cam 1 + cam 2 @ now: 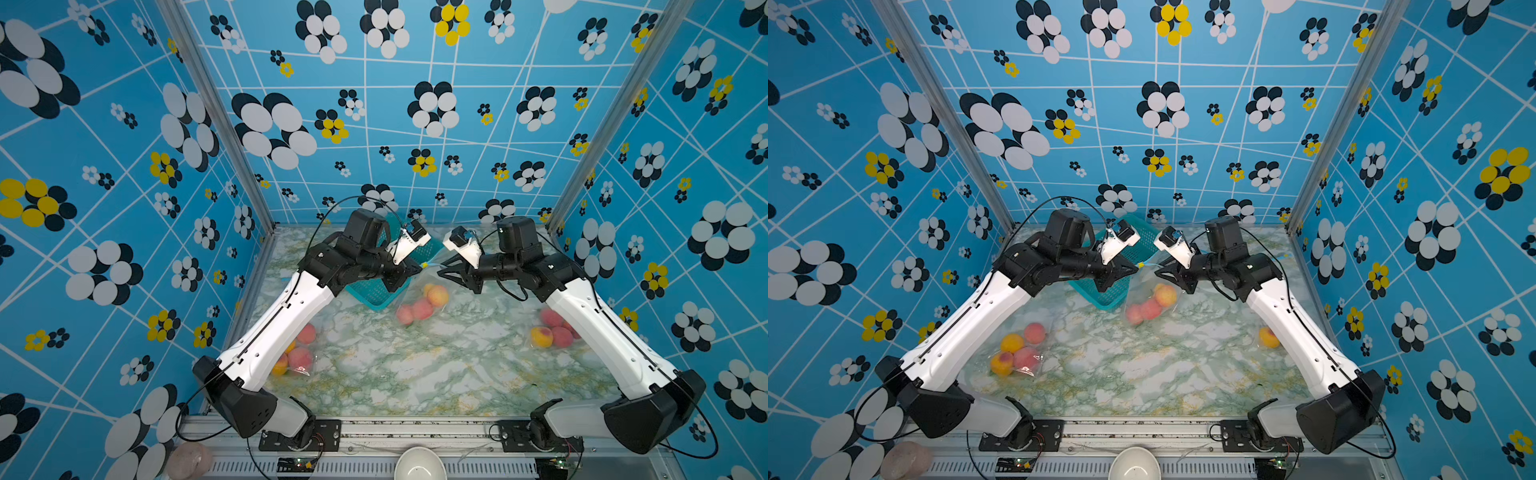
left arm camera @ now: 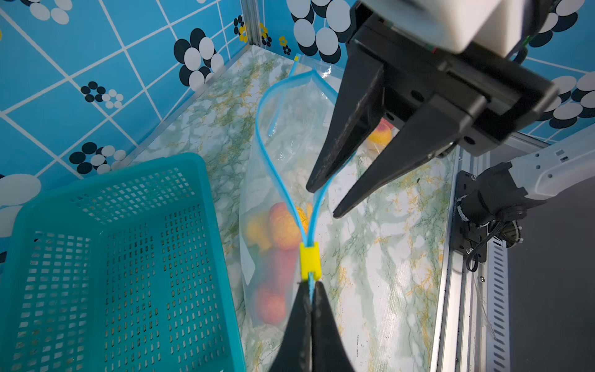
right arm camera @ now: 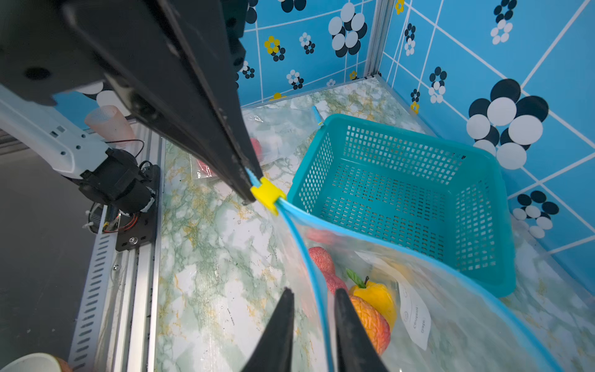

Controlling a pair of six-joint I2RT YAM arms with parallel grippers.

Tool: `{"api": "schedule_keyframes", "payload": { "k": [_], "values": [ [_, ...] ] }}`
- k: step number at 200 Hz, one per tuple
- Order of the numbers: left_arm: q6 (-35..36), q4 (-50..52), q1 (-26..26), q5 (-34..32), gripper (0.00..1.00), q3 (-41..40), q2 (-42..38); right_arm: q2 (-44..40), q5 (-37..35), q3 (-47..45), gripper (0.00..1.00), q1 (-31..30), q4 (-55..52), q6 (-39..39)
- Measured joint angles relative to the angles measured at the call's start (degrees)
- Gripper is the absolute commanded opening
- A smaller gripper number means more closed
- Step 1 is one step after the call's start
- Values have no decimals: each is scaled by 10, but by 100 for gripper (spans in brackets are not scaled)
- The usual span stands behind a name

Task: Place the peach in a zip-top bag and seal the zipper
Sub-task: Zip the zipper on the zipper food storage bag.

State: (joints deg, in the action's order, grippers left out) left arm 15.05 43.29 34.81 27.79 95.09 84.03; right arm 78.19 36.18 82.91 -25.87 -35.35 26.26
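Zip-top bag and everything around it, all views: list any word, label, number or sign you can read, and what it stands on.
White label inside the zip-top bag: a few printed lines, running sideways, too blurred to read.
Left arm's white link: small grey marks, too small to read.
Teal basket, yellow slider, patterned walls: no text seen.
Nothing can be quoted with confidence.

1. The surface is a green-and-white marbled top with yellow veining
2. A teal perforated basket stands on it toward the back, left of centre
3. A clear zip-top bag holding peaches rests on it just beside the basket
4. Two more clear bags of fruit lie nearer the front, well apart: the left-side bag and the right-side bag
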Motion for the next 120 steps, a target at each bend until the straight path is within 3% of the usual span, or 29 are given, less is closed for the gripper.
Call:
{"api": "schedule_keyframes", "payload": {
  "k": [70, 120],
  "values": [
    [62, 35, 0, 43, 0, 3, 0, -10, 66, 55, 35, -22, 25, 50],
    [96, 57, -4, 58, 0, 14, 2, 34, 86, 86, 34, -29, -34, 120]
  ]
}}
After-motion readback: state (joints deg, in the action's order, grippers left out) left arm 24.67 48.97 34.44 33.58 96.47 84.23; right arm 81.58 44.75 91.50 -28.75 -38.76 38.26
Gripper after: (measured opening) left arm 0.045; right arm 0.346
